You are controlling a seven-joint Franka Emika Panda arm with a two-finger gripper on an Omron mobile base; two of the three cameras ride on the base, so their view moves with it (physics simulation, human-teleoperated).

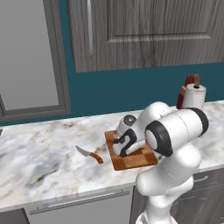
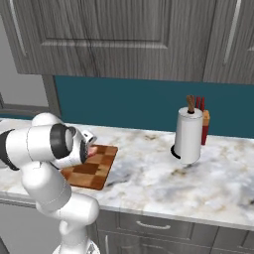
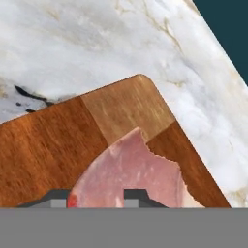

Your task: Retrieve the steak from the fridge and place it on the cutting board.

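Since the steak (image 3: 133, 172) lies flat on the cutting board (image 3: 53, 145) near the lower middle of the hand view, it looks soft, limp and slick; pinch its thick middle. The hand (image 3: 94, 197) straddles it, whether gripping or loosening I cannot tell.

Flat, even rendered light in all views, bright, no clear source. Glossy white robot arm (image 1: 175, 144) shows soft highlights on top, grey shading beneath. White marble countertop (image 1: 39, 153) is evenly lit; faint soft shadow at 6 o'clock under the white cylindrical paper towel roll (image 2: 189, 135). No glare, no motion blur, no edge distortion. Base views are low-res, slightly soft. Hand view: pinkish raw steak (image 3: 133, 172) and brown wooden block-pattern cutting board (image 3: 58, 145) textures are smeared up close, pixelated edges.
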